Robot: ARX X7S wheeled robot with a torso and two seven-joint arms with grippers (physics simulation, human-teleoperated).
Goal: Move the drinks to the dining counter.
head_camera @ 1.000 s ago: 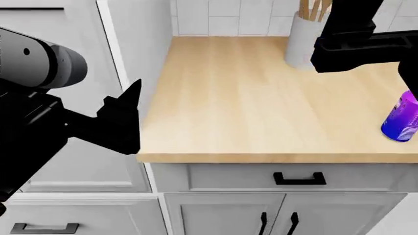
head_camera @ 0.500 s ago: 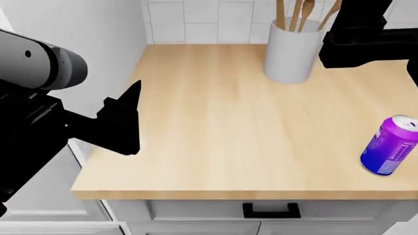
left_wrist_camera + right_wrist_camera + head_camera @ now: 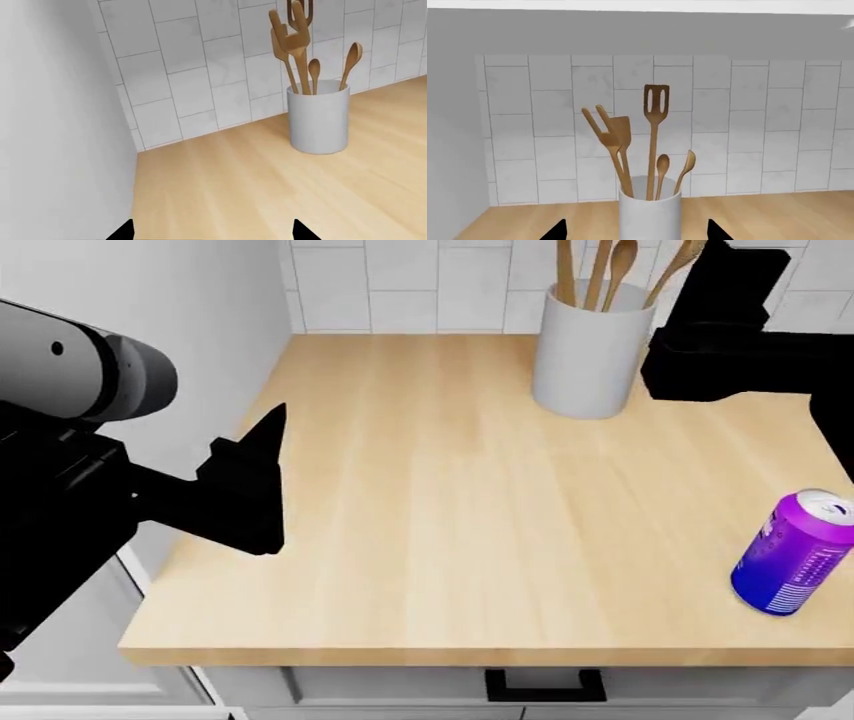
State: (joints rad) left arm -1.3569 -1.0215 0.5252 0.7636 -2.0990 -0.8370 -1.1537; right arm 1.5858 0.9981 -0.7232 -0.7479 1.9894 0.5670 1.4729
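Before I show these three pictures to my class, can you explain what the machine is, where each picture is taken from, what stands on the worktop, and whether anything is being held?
These are simulator renders of a wheeled robot with two arms ending in grippers. One picture is from a camera on its head, looking down; the other two are from cameras near each gripper. In the head view the left gripper hangs at the worktop's left edge and the right arm reaches in from the right. On the wooden worktop stand a white crock of wooden utensils near the tiled wall and a purple can near the front right. Both wrist views show spread fingertips with nothing between them, so neither gripper holds anything.
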